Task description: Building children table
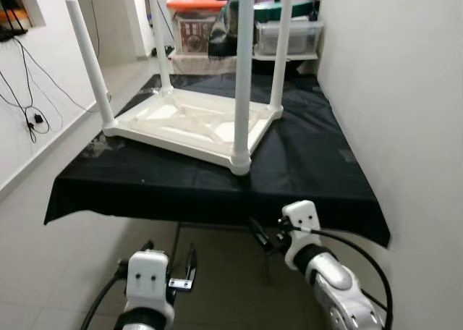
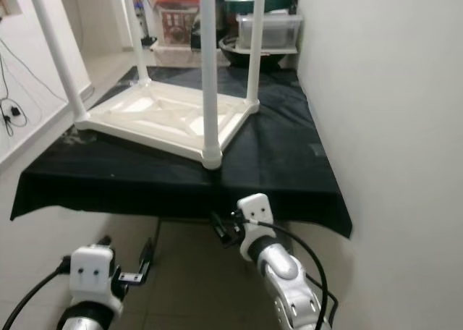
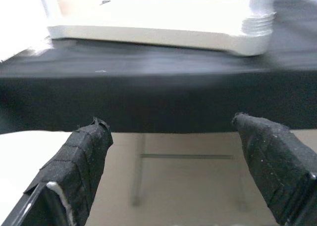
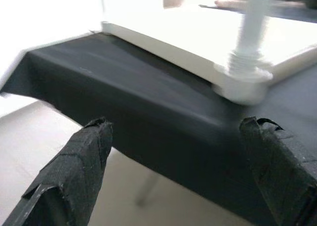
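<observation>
- A desk (image 1: 318, 163) draped in black cloth stands against a white wall, ahead of and below both sets of fingers.
- A white children's table (image 1: 195, 124) lies upside down on the desk – top flat on the cloth, four legs pointing up. All four legs sit in their corner sockets.
- The nearest leg (image 1: 243, 77) stands at the corner closest to the desk's front edge, just beyond the right fingers.
- Storage bins (image 1: 286, 33) and a bin with an orange lid (image 1: 195, 19) sit on a shelf beyond the desk's far end.
- Black cables (image 1: 25, 106) hang down the wall well beyond the left fingers.
- The right gripper (image 4: 176, 151) hovers short of the desk's front edge, fingers (image 4: 79, 166) spread wide, holding nothing.
- The left gripper (image 3: 171, 151) sits lower – also short of the desk edge, fingers (image 3: 81, 161) wide apart and empty.
</observation>
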{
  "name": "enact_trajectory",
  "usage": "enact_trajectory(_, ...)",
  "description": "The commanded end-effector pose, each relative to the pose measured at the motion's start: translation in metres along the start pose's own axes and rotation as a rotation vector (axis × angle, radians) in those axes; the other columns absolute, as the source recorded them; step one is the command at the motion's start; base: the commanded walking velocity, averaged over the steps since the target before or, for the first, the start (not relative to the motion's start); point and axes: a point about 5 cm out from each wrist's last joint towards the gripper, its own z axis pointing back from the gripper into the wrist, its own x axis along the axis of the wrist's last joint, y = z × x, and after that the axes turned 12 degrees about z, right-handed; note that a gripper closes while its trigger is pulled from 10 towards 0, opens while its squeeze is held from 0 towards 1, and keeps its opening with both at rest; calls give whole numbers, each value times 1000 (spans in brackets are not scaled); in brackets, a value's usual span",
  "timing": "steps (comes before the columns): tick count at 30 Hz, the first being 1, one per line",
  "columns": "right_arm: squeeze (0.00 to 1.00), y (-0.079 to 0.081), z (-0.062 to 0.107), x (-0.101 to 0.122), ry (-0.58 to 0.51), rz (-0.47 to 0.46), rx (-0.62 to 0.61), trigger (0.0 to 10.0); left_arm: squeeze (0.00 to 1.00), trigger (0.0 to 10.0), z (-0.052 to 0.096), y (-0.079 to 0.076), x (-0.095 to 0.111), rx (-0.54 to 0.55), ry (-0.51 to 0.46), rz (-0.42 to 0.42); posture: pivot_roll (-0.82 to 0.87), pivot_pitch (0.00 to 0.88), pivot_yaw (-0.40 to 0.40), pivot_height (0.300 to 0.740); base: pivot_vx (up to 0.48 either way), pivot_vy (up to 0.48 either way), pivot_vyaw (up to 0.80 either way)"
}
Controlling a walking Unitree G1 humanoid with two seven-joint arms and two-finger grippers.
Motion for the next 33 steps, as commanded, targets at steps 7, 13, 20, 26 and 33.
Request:
enact_trajectory(7, 0, -7, 5, -5, 24, 20, -14, 10000, 0, 10000, -1, -3, -2, -7, 9, 8, 20, 0, -35, 740, 247, 0, 0)
enact_trajectory(13, 0, -5, 5, -4, 18, 44, 3, 10000, 0, 10000, 0, -2, -1, 8, -2, 22, 21, 0, -36, 740, 246, 0, 0)
enact_trajectory(20, 0, -3, 4, -3, 10, 69, 22, 10000, 0, 10000, 0, -2, 0, 9, -6, 24, 21, 0, -39, 740, 254, 0, 0)
enact_trajectory(26, 0, -4, 4, -3, 3, 50, 13, 10000, 0, 10000, 0, -3, 0, 9, -5, 23, 20, 0, -41, 740, 252, 0, 72)
enact_trajectory(33, 0, -5, 4, -3, 6, 48, 8, 10000, 0, 10000, -1, -3, -1, 7, -2, 24, 20, 0, -41, 740, 260, 0, 0)
